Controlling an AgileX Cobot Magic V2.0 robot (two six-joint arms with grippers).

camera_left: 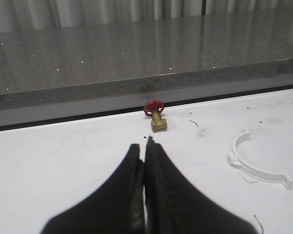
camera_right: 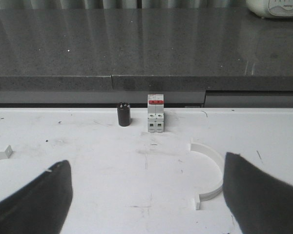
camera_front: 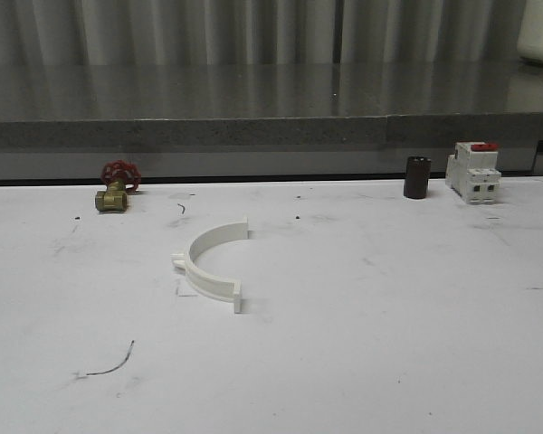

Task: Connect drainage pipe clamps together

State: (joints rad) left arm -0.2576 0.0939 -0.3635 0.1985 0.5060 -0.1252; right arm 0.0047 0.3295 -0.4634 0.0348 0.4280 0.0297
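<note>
White bench (camera_front: 362, 362) runs forward to a grey speckled ledge (camera_front: 253, 99) with pale corrugated panelling behind it; the top is scuffed, with a few dark marks and a stray wire-like scrap near the front left.

One white clamp half (camera_front: 212, 262) lies in the middle of the bench in the front view, slightly left of centre, resting on its edge with its open side facing right and a small tab at each end. In the left wrist view this same half (camera_left: 256, 165) sits well off to one side of the left gripper (camera_left: 144, 165), whose black fingers (camera_left: 124, 195) are pressed together with nothing between them, hovering over bare bench.

In the right wrist view a second clamp half (camera_right: 210, 168) lies on the bench between the widely spread right fingers (camera_right: 36, 200), much closer to one finger and just beside it, not touched. The right gripper (camera_right: 146, 195) holds nothing.

Along the back edge stand a white-and-red circuit breaker (camera_front: 473, 171) at the right, a small dark cylinder (camera_front: 417, 176) just left of it, and a brass valve with a red handwheel (camera_front: 116, 187) at the left.
</note>
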